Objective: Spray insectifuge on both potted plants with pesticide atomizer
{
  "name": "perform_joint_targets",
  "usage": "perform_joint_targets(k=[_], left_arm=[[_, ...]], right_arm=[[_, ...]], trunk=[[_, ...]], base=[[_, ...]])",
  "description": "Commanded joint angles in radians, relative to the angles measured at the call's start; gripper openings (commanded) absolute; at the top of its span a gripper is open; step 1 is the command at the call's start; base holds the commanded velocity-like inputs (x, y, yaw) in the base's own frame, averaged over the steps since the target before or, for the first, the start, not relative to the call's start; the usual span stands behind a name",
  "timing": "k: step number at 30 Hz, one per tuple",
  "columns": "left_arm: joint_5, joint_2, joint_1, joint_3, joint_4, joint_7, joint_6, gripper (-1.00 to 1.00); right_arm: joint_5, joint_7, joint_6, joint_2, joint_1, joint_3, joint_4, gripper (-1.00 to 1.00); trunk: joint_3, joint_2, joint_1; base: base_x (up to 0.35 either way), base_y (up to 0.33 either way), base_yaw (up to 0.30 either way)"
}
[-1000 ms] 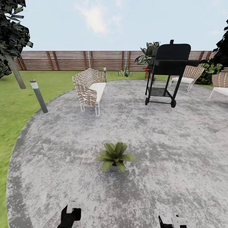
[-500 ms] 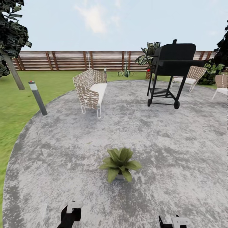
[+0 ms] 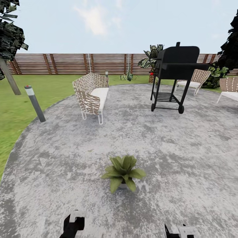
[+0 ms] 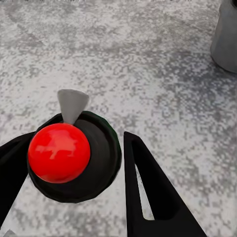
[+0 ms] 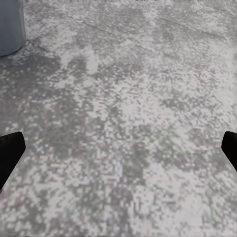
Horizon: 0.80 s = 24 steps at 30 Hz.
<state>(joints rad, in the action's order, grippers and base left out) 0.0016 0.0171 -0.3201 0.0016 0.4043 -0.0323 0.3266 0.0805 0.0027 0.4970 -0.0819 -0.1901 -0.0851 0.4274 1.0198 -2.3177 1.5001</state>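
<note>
Ahead, one potted plant (image 3: 122, 173) sits on my patio (image 3: 185, 148). My left gripper (image 4: 74, 163) is clamped on the atomizer (image 4: 94, 158); right gripper (image 5: 118, 148) fingers are apart. No readable writing.

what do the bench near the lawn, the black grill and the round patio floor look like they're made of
The white-framed woven bench: beige strapping, likely wicker or rope, laced over a thin white metal-looking tube frame, with a white seat cushion. The black wheeled barbecue grill: matte black, probably painted steel, judging by its flat dark panels and thin legs. The round mottled grey patio: rough stone or concrete, given its blotchy grey-white speckle and absence of shine.
</note>
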Motion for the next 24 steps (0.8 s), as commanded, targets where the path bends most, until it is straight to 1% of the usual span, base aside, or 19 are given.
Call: perform_joint_targets(k=[1, 5, 12, 16, 18, 20, 21, 22, 23, 24], left_arm=[[0.000, 0.001, -0.001, 0.000, -0.001, -0.003, 0.004, -1.00], [0.000, 0.000, -0.001, 0.000, -0.001, -0.002, 0.005, -1.00], [0.000, -0.004, -0.001, -0.004, 0.007, 0.001, 0.005, -1.00], [0.000, -0.012, -0.003, -0.007, 0.012, 0.006, 0.006, -1.00], [-0.007, -0.014, -0.008, -0.009, 0.014, 0.009, 0.006, -1.00], [-0.026, -0.016, -0.012, -0.011, 0.014, 0.016, 0.005, -1.00], [-0.050, -0.023, -0.014, -0.012, 0.014, 0.026, 0.005, -1.00], [-0.079, -0.035, -0.016, -0.013, 0.013, 0.041, 0.005, -1.00], [-0.111, -0.052, -0.016, -0.013, 0.011, 0.063, 0.004, -1.00], [-0.144, -0.070, -0.016, -0.013, 0.009, 0.095, 0.002, -1.00]], right_arm=[[0.009, 0.000, 0.003, 0.001, 0.000, -0.005, -0.001, 1.00], [0.009, 0.000, 0.003, 0.001, -0.001, -0.005, -0.001, 1.00], [0.009, 0.000, 0.003, 0.001, 0.000, -0.005, -0.001, 1.00], [0.009, 0.001, 0.003, 0.001, 0.000, -0.005, -0.001, 1.00], [0.010, 0.002, 0.002, 0.000, -0.001, -0.004, 0.002, 1.00], [0.014, 0.004, 0.002, -0.002, -0.001, 0.008, 0.004, 1.00], [0.024, 0.004, 0.002, -0.004, -0.001, 0.023, 0.006, 1.00], [0.042, 0.005, 0.001, -0.006, -0.001, 0.042, 0.008, 1.00], [0.066, 0.006, 0.001, -0.008, -0.001, 0.062, 0.013, 1.00], [0.099, 0.006, 0.000, -0.011, -0.001, 0.079, 0.021, 1.00]], trunk=[[0.001, 0.000, 0.000], [0.000, 0.000, 0.000], [-0.005, 0.000, 0.000], [-0.006, 0.000, 0.000], [-0.006, 0.000, 0.000], [-0.006, 0.000, 0.000], [-0.006, 0.000, 0.000], [-0.007, 0.000, 0.000], [-0.007, 0.000, 0.000], [-0.007, 0.000, 0.000]], base=[[0.301, 0.000, 0.000], [0.185, 0.000, -0.108], [0.026, 0.000, -0.210], [0.002, 0.000, -0.067], [0.000, 0.000, -0.019], [0.000, 0.000, -0.008], [0.000, 0.000, -0.005], [0.000, 0.000, -0.003], [0.000, 0.000, -0.002], [0.000, 0.000, -0.001]])
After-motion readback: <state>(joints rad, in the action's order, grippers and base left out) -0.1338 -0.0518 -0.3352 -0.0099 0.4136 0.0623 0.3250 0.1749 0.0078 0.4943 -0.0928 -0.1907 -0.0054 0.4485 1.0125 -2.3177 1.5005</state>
